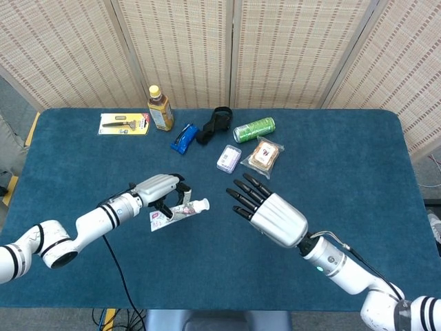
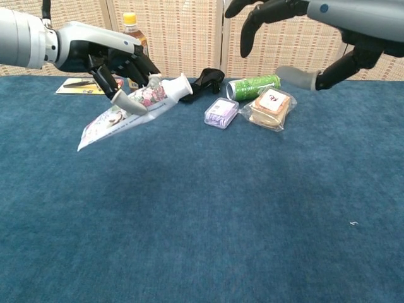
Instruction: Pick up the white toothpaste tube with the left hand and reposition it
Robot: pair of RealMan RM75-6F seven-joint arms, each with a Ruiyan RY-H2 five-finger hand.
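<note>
- Above the blue table cloth, left of centre: left hand grips the white toothpaste tube, fingers wrapped round the upper body near the cap.
- Tube is clear of the surface in the chest view, tilted, cap end up and pointing toward the table centre, crimped tail drooping low.
- Right hand hovers near centre with fingers spread, holding nothing, close to the tube's cap end.
- Judgement: carry phase; placement not yet done.
- Risk 1: grip sits near one end, so the hanging tail could lever the tube out of the fingers or catch the cloth on descent.
- Risk 2: the two hands are close; further travel toward centre could knock the cap against the right hand.
- Risk 3: small clear box and wrapped snack lie beyond; a far placement could nudge them.
</note>
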